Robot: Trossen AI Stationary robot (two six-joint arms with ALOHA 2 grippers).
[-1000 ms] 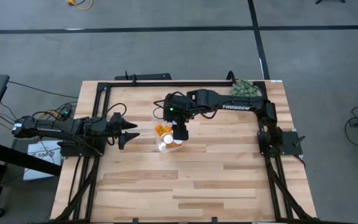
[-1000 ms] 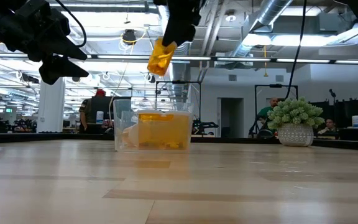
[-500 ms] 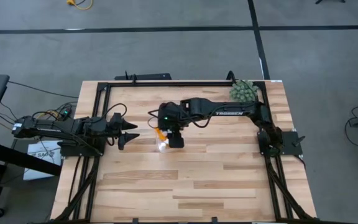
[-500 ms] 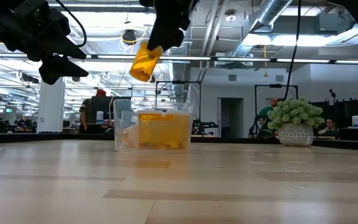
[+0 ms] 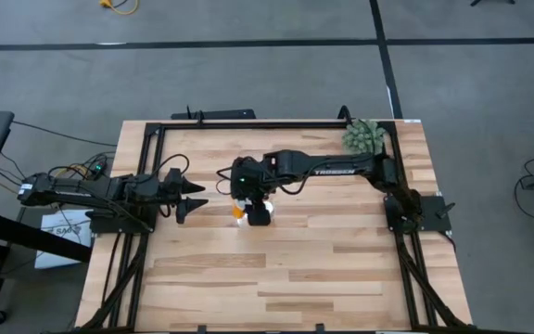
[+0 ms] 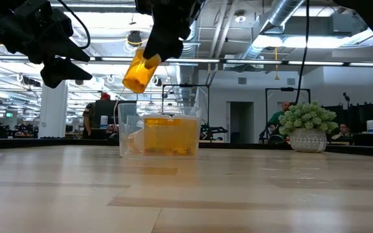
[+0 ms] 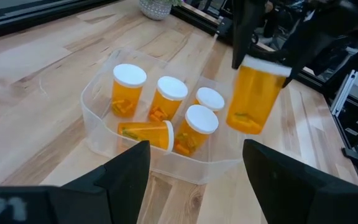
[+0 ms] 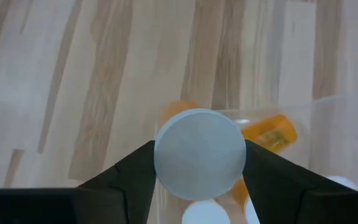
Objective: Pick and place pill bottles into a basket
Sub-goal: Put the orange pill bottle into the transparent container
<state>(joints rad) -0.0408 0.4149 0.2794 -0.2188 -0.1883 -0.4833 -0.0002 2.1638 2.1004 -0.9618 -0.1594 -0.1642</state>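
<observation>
1. Right gripper (image 6: 155, 46) is our working tool: its two dark fingers are clamped on the white cap of one pill bottle (image 6: 138, 70), which hangs tilted in the air with its orange body pointing down.
2. We see that held bottle above the basket (image 7: 98, 134), over its side nearer the left arm; it touches neither the basket nor the table (image 5: 323, 269).
3. We count five more pill bottles (image 7: 166, 99) inside the clear basket: four upright with white caps up, and one lying on its side against the near wall.
4. From above, the basket sits near the middle of the table, mostly hidden under the right arm, so we can make out only a sliver of orange there.
5. Left gripper (image 5: 196, 196) waits off toward the table's left edge, well apart from the basket, its fingers spread with nothing between them.
6. A green potted plant (image 5: 363, 135) stands at the table's far right corner.
</observation>
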